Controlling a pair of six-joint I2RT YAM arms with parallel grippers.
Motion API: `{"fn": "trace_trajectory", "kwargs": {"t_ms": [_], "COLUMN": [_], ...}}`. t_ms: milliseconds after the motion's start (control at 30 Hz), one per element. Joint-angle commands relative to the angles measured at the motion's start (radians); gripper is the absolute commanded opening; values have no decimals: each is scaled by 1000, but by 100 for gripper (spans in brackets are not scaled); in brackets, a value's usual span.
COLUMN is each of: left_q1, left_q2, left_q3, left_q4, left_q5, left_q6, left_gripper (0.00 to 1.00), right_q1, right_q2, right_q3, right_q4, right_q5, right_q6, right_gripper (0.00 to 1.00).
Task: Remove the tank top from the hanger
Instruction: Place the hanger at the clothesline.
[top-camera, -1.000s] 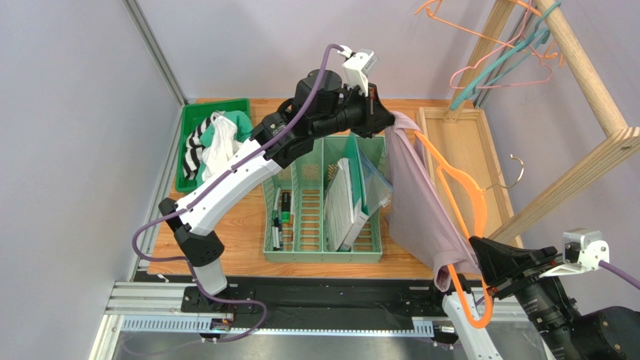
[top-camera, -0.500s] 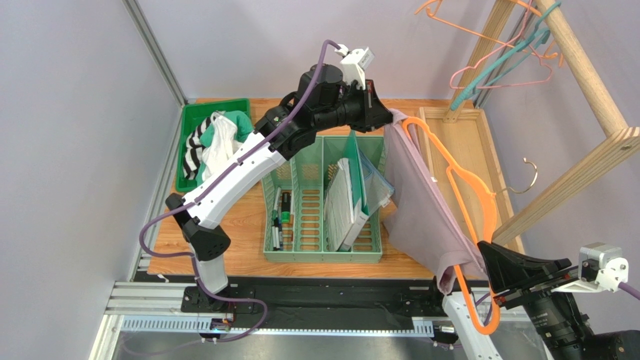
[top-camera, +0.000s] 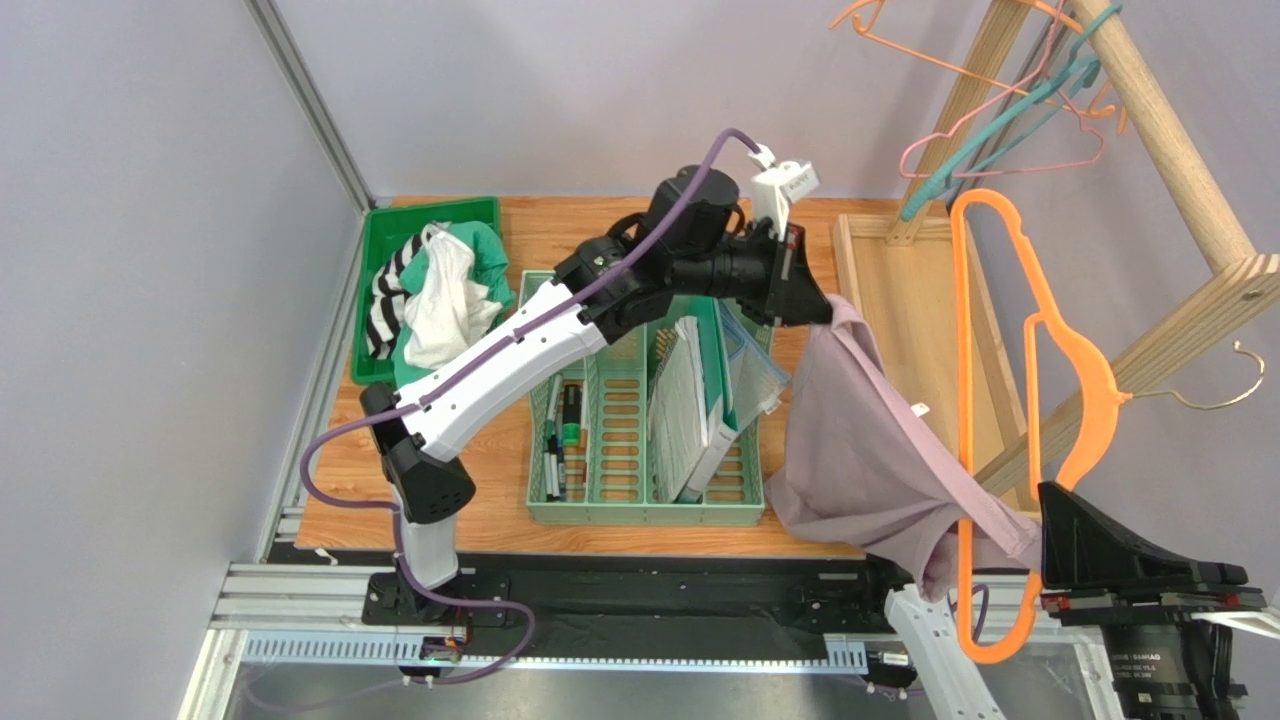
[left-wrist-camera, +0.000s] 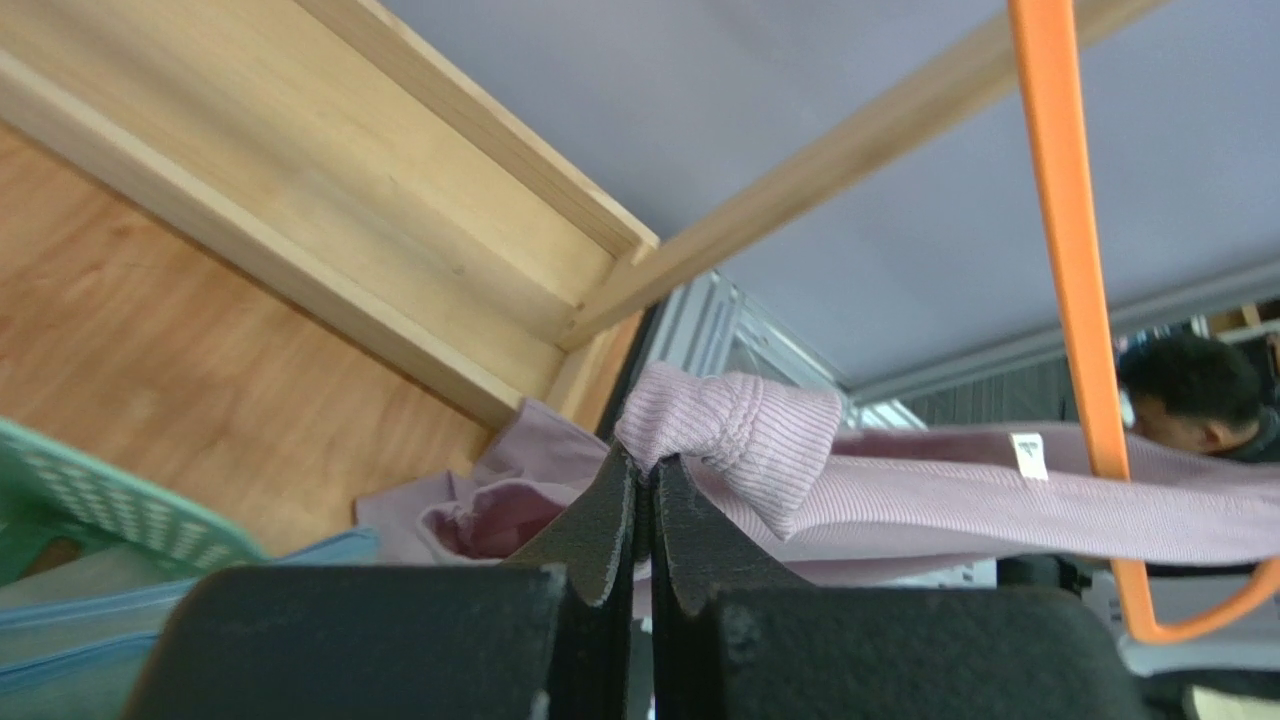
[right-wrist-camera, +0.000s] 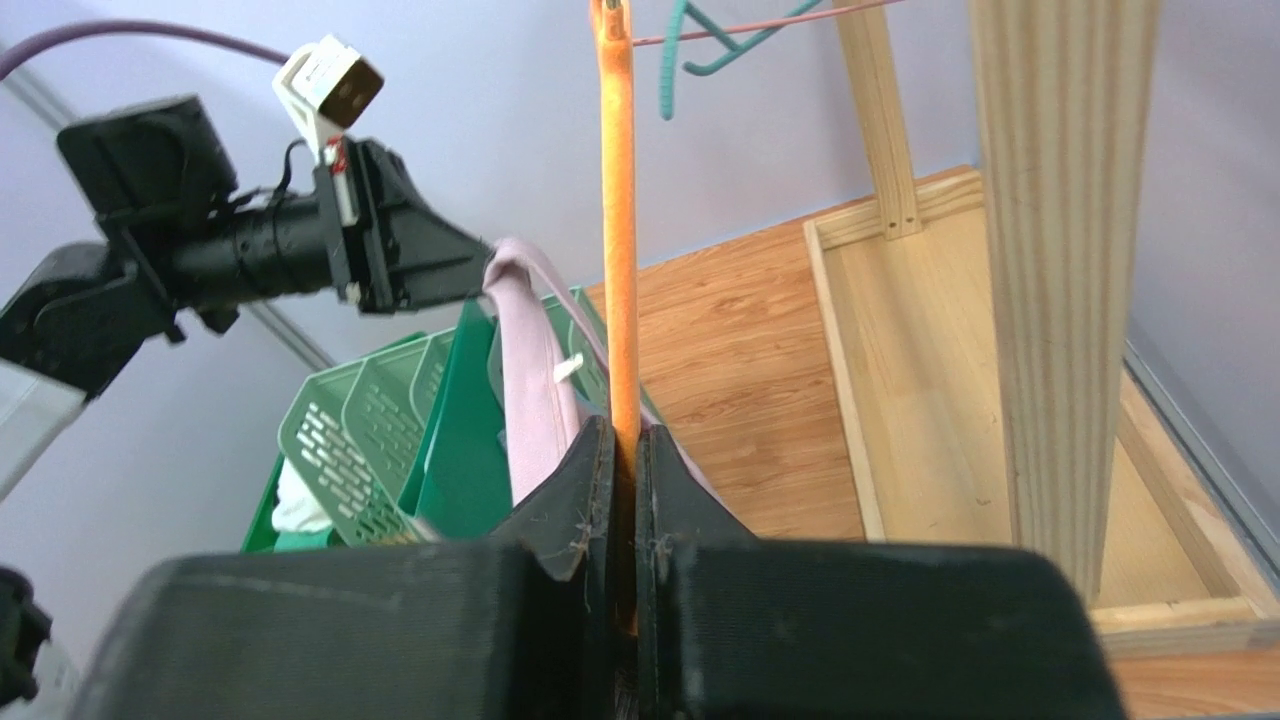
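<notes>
The pale mauve ribbed-knit tank top (top-camera: 864, 465) hangs in the air over the near right corner of the wooden worktop (top-camera: 489, 495), stretched as a sagging sheet between the two arms. The left fingers (left-wrist-camera: 609, 518) are pressed together on a bunched fold of it; whether that fold is strap or hem cannot be told. The right fingers (right-wrist-camera: 579, 495) are clamped on a sloping shoulder of the orange plastic hanger (top-camera: 1037, 315), which stands on end with its wire hook (top-camera: 1202, 402) pointing right. The cloth's lower end wraps the hanger bar close to the right fingers. How much of it is threaded round the bar is hidden by its own folds, and the right arm is largely cut off at the bottom right of the overhead view. Beside the cloth, a mint-green slatted plastic file organiser (top-camera: 646, 510) holds pens in its left slot, and a booklet and a clear zip bag further right. At the far left corner a green plastic bin (top-camera: 428, 210) holds striped black-and-white, white and teal cloths. Along the right edge lies a shallow wooden tray (top-camera: 902, 285). Beyond it a slanted plywood rack (top-camera: 1195, 180) carries thin pink, teal and orange hangers (top-camera: 984, 143).
</notes>
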Motion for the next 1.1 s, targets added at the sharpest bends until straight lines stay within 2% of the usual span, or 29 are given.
{"fn": "trace_trajectory", "kwargs": {"t_ms": [0,167,267,333,533,700,1067], "left_q1": [-23,-23,-22,-23,-25,-36,-52], "left_q2": [-19,45,113,136,117,122,133], "left_q3": [-30,66,202,226,197,191,191], "left_q4": [23,-26,-59,-56,-31,-14,-8], "left_q5": [35,13,35,57,67,87,117], "left_q6": [35,61,52,30,15,-7,-30], "left_gripper": [0,0,0,0,0,0,0], "right_q1": [7,7,6,6,1,1,1], "right_q2": [50,42,88,109,203,328,486], "right_q3": [-52,-165,-128,-119,-73,86,177], "right_q4": [-58,113,79,74,85,45,38], "right_q5": [101,96,155,184,250,363,484], "right_q6": [85,140,166,166,119,54,77], "right_gripper": [0,0,0,0,0,0,0]}}
